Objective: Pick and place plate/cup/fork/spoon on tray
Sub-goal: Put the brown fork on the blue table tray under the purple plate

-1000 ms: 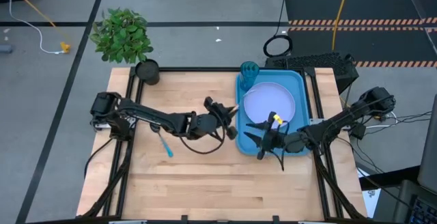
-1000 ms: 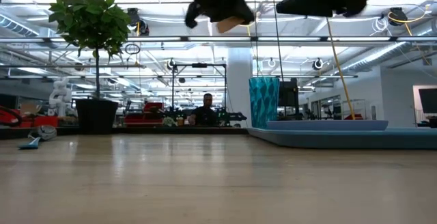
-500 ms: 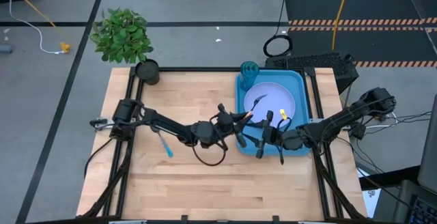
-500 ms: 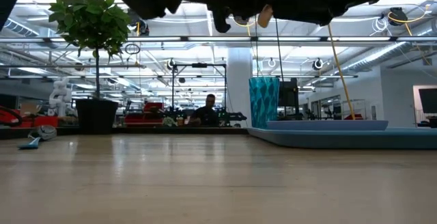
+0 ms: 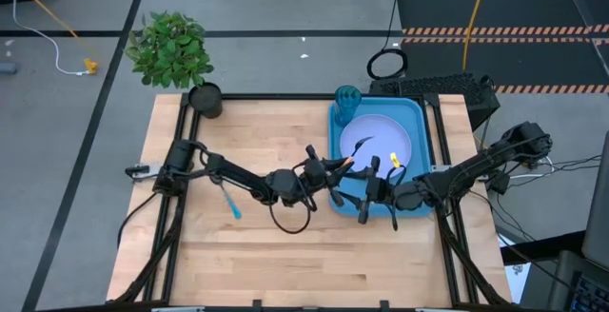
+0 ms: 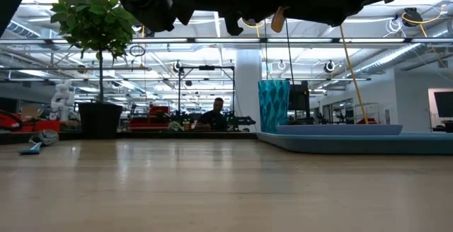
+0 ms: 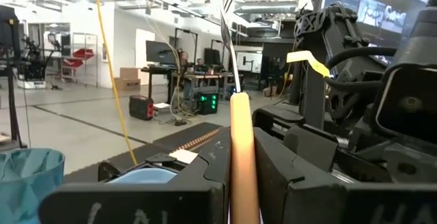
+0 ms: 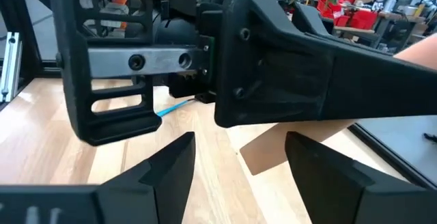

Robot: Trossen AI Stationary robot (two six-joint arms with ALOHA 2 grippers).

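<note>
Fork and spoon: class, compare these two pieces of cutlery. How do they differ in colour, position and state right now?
The fork has an orange handle; the spoon has a thin light-blue one. The fork is held up in the air, clamped in the left gripper at the tray's edge; the spoon lies loose on the wooden table, beside the left forearm. The fork's tines reach over the plate; the spoon lies far from the tray. Both are small and slender.

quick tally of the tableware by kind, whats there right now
plate: 1, on the tray
cup: 1, on the tray
fork: 1, held by the left gripper
spoon: 1, on the table
total: 4
</note>
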